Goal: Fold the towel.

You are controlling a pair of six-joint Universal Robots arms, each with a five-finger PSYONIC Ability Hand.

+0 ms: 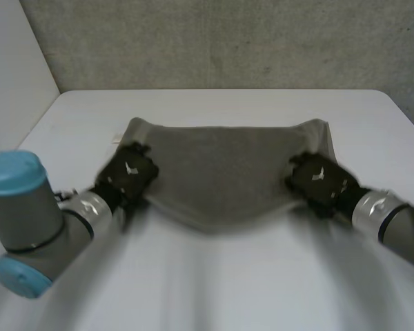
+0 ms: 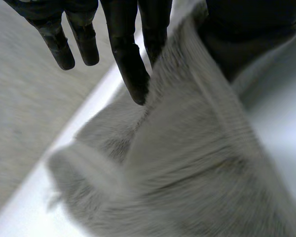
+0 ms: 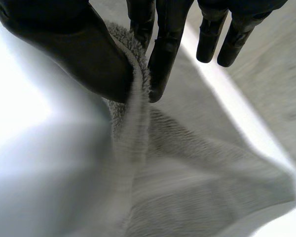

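1. The towel (image 1: 221,179) is spread at the middle of the table (image 1: 214,289). Its far edge, at 12 o'clock, lies on the surface with both far corners rumpled.
2. The left hand (image 1: 127,172) is at the towel's 8 o'clock, on the near left corner. In its wrist view, the left hand (image 2: 130,69) pinches the towel (image 2: 187,163) edge between thumb and a straight finger. The other fingers hang free.
3. The right hand (image 1: 317,178) is at 4 o'clock, on the near right corner. In its wrist view, the right hand (image 3: 163,59) likewise clamps the towel (image 3: 197,182) edge between thumb and finger.
4. Between the hands the near edge sags toward 6 o'clock, so it seems to be held up off the table.
5. Progress, as I judge it: both corners are gripped, but no fold is laid yet. The near edge must go over to 12 o'clock to meet the far edge. Then comes the release, and perhaps a second fold.
6. No brand or writing can be read. A small pale tab (image 1: 116,138) sits by the far left corner, too small to make out.
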